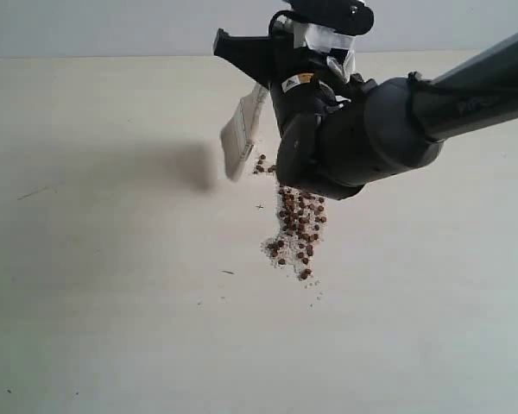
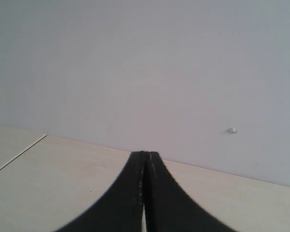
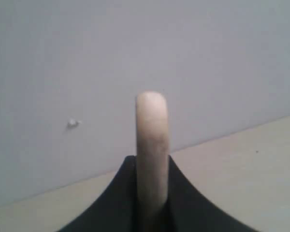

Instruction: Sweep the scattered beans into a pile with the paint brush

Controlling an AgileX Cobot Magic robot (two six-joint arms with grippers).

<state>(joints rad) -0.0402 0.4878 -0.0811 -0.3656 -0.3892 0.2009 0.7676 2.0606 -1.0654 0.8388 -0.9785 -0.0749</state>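
My right gripper (image 1: 266, 76) reaches in from the right and is shut on the paint brush (image 1: 240, 138). The brush hangs tilted, its pale bristles just above the table at the far left end of the beans. The beans (image 1: 299, 226) lie with white crumbs in a dense elongated pile running toward the front, partly hidden under the arm. A few stray beans (image 1: 261, 164) sit beside the bristles. In the right wrist view the white handle (image 3: 152, 140) stands edge-on between the shut jaws of my right gripper (image 3: 152, 162). My left gripper (image 2: 145, 157) is shut on nothing and is out of the exterior view.
The pale table (image 1: 112, 302) stretches wide to the left and front of the pile, with a few small dark marks (image 1: 33, 194). A plain wall (image 1: 112, 26) rises behind the table's far edge. The bulky right arm (image 1: 388, 129) hangs over the pile's far end.
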